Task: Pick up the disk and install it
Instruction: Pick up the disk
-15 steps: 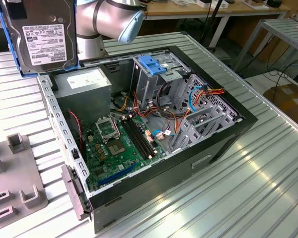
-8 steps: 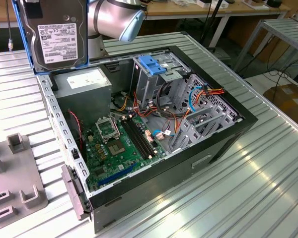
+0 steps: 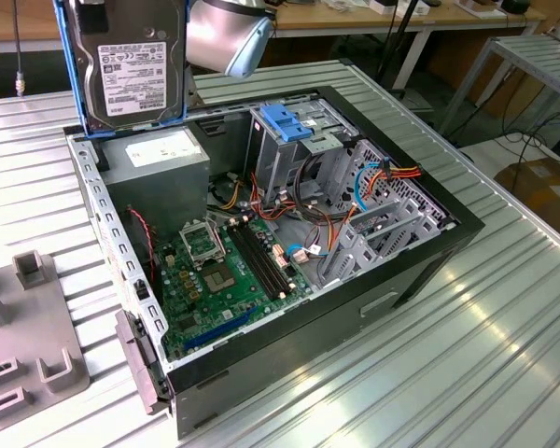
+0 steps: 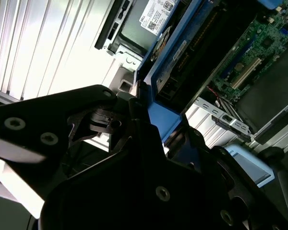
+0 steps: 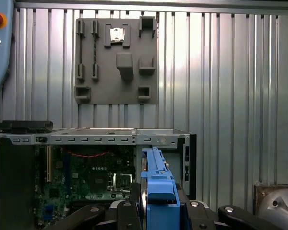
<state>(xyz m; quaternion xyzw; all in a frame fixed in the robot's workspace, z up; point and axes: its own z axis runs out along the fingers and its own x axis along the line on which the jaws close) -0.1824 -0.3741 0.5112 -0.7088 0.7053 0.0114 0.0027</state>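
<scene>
flat silvery blue-railed disk (image 3: pixel 131 65), upright, clamped in black tool (image 5: pixel 157 203)

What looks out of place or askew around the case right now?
Nothing stands out. The hand grips the disk by its blue rails, holding it upright over the open case, near the power supply. Cables lie loose beside the drive cage, none snagged on the disk.

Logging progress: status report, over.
Gripper shut on the disk. Disk upright, above the open case, near the power-supply box. Loose cables beside drive cage.
</scene>
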